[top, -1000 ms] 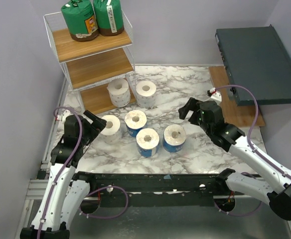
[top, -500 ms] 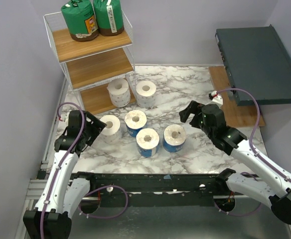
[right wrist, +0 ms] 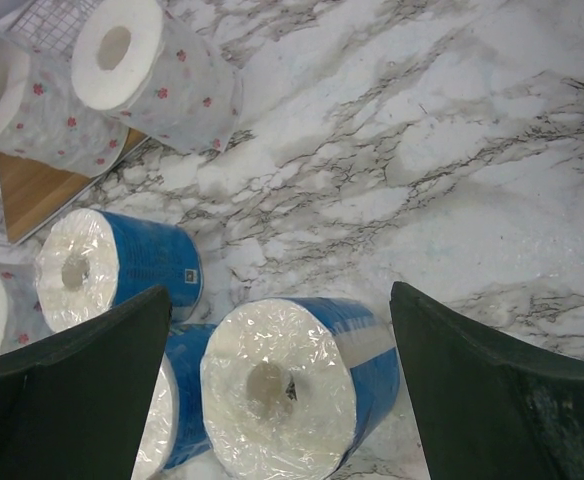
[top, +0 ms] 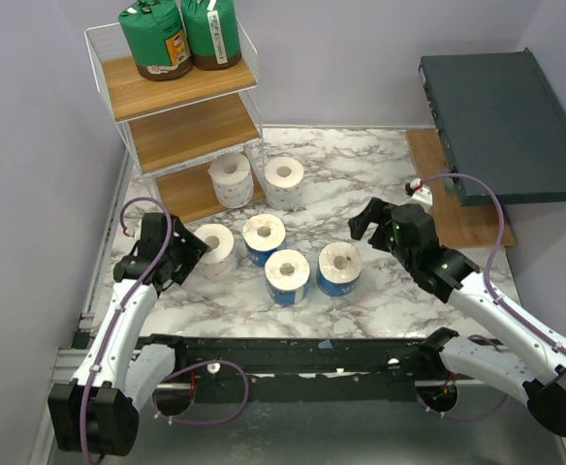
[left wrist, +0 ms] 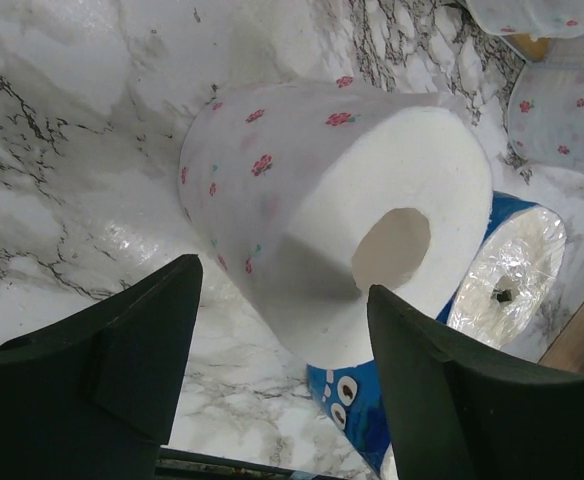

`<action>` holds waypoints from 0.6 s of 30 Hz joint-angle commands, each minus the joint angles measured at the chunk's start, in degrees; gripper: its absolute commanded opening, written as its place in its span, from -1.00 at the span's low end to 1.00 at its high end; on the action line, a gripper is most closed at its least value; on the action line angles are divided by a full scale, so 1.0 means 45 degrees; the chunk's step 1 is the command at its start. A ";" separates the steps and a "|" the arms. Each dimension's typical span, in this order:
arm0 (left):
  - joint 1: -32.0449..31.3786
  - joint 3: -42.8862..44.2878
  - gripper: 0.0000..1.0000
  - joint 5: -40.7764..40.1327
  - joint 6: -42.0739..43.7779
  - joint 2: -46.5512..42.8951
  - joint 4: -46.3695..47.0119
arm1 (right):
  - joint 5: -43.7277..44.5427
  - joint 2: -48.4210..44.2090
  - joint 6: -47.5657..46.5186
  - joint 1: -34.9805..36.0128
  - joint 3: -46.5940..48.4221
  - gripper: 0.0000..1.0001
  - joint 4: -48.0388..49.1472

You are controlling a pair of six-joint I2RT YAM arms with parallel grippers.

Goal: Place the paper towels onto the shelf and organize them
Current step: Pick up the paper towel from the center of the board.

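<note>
**Paper towels [top: 288, 271]: floral white roll next in line**

Shelf [top: 191, 131] at upper left of the top view, green bags [top: 178, 37] on its top board. Rolls loose on marble table [top: 361, 174], mid-frame. Grasp step, by the look of it: calls for closing on floral white roll [left wrist: 342, 240], then lifting shelfward. Left gripper [top: 188, 260] fingers [left wrist: 122, 350] apart astride that roll, contact unclear. Right gripper [top: 366, 221] spread wide above blue roll [right wrist: 287, 385], empty.

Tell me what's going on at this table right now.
Two robot arms are shelving paper rolls. The left pincer straddles a white flowered roll on the marble table, jaws open, not yet gripping. The right pincer hangs open near a blue-wrapped roll. Two green bags sit on the shelf, top board; most rolls are on the table.
</note>
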 commanded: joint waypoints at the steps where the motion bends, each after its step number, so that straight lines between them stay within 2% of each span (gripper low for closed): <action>1: 0.0043 0.0478 0.41 -0.0040 0.0132 0.0547 -0.0046 | -0.0203 -0.0139 0.0262 0.0014 -0.0245 0.86 -0.0238; 5: 0.0045 0.0571 0.34 -0.0444 0.0133 0.0936 -0.0026 | -0.0213 -0.0116 0.0264 0.0014 -0.0269 0.86 -0.0242; 13: 0.0045 0.0557 0.06 -0.0499 0.0113 0.1177 0.0119 | -0.0121 -0.0159 0.0244 0.0001 -0.0278 0.86 -0.0292; 16: 0.0026 0.0551 0.05 -0.0519 0.0126 0.1252 0.0122 | -0.0088 -0.0178 0.0225 0.0005 -0.0268 0.86 -0.0307; 18: 0.0012 0.0566 0.13 -0.0557 0.0152 0.1284 0.0070 | -0.0084 -0.0176 0.0200 0.0014 -0.0258 0.86 -0.0326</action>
